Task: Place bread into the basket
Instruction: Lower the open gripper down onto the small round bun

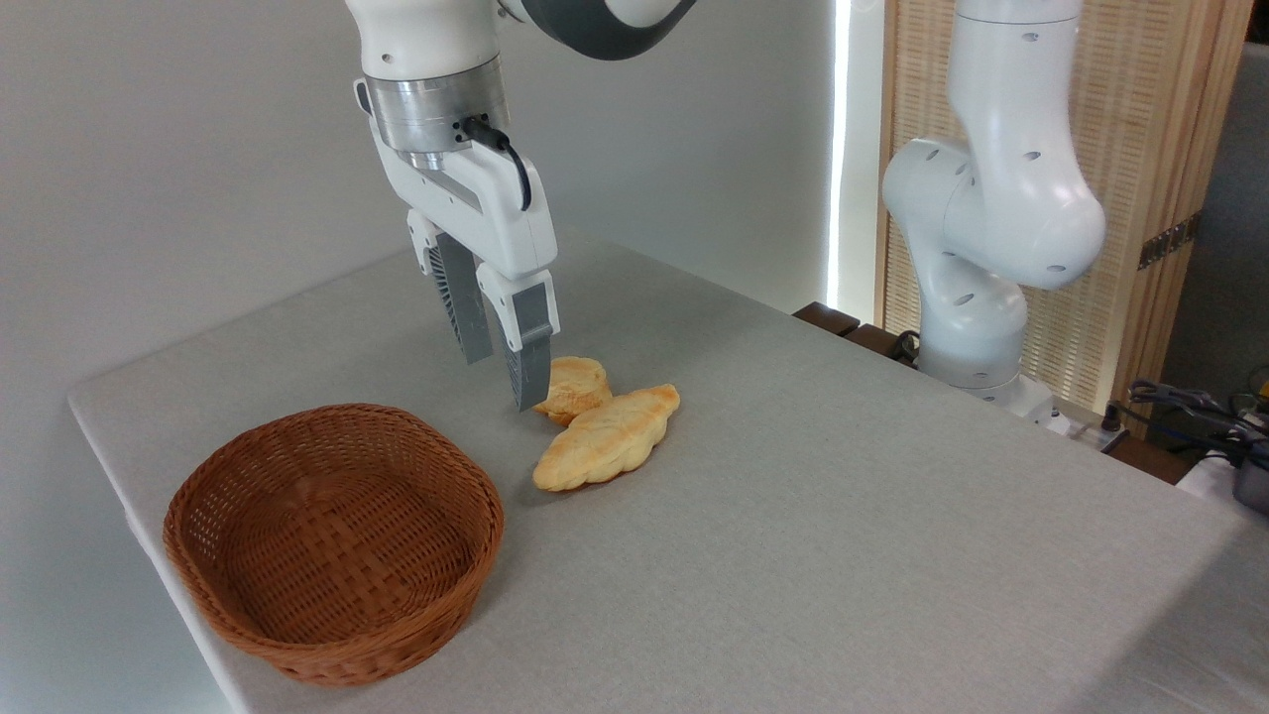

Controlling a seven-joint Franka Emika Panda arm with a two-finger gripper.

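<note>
The bread (575,387), a small roundish golden bun, lies on the grey table near its middle, partly behind one finger. My gripper (502,379) hangs just left of and above the bun, fingers pointing down and a little apart, open, with nothing between them. The near fingertip (528,392) overlaps the bun's left edge in the picture; whether it touches I cannot tell. The reddish-brown wicker basket (223,595) sits at the front left of the table with nothing in it.
A longer leaf-shaped golden loaf (607,439) lies against the bun's near right side. The arm's white base (977,327) stands off the table's far right edge. The table's left edge runs close to the basket. Cables and gear lie at far right.
</note>
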